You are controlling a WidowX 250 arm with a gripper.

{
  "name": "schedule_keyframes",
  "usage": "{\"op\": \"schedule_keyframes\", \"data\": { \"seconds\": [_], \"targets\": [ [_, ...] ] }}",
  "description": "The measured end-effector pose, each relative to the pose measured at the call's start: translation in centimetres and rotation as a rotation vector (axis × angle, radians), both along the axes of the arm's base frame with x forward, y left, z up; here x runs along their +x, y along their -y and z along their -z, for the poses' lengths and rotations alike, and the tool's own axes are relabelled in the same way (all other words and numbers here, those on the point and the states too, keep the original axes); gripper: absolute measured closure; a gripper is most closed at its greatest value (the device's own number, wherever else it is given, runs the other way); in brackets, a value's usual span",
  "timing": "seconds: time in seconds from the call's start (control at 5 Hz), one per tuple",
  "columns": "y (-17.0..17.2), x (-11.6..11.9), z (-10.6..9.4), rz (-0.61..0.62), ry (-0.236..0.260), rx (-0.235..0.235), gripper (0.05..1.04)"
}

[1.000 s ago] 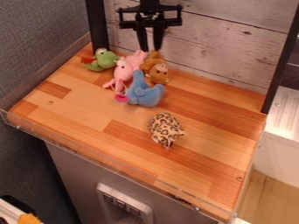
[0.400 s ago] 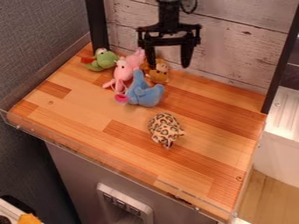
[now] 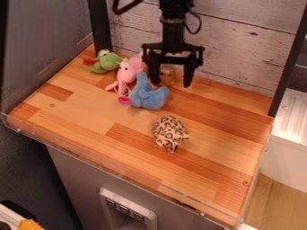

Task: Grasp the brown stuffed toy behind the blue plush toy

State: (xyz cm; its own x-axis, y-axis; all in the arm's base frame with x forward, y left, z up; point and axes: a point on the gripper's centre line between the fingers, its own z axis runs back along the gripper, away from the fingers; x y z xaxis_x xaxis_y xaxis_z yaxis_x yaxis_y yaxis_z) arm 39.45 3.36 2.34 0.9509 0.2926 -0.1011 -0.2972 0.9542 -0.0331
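Note:
The black gripper (image 3: 171,85) hangs at the back of the wooden surface, its two fingers spread apart. Its left finger covers part of the brown plush toy (image 3: 168,77); whether they touch I cannot tell. Just in front and to the left is the blue plush toy (image 3: 150,97). The pink plush toy (image 3: 127,74) leans beside the blue one, and the green plush toy (image 3: 106,61) lies at the back left corner. A leopard-spotted plush toy (image 3: 169,131) rests by itself near the middle.
A whitish plank wall (image 3: 246,54) stands behind, between black posts. A clear low rim (image 3: 114,173) runs along the front edge of the wooden surface (image 3: 78,112). A grey wall is at the left.
The gripper has come down and somewhat to the right, and its fingers have spread from close together to wide apart. The plush toys have not moved visibly.

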Motion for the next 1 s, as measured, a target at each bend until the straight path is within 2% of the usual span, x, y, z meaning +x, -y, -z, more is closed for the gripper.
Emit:
{"op": "schedule_keyframes", "data": {
  "seconds": [0.2, 0.4, 0.6, 0.8, 1.0],
  "targets": [
    [-0.1, 0.2, 1.2, -0.023, 0.004, -0.003, 0.085],
    [-0.6, 0.3, 1.4, -0.113, 0.017, -0.002, 0.085],
    [-1.1, 0.1, 1.7, -0.225, 0.018, 0.001, 0.133],
    [-1.6, -0.1, 1.7, -0.290, 0.018, 0.001, 0.435],
    [-2.1, -0.4, 1.8, -0.305, 0.016, 0.001, 0.721]
  ]
}}
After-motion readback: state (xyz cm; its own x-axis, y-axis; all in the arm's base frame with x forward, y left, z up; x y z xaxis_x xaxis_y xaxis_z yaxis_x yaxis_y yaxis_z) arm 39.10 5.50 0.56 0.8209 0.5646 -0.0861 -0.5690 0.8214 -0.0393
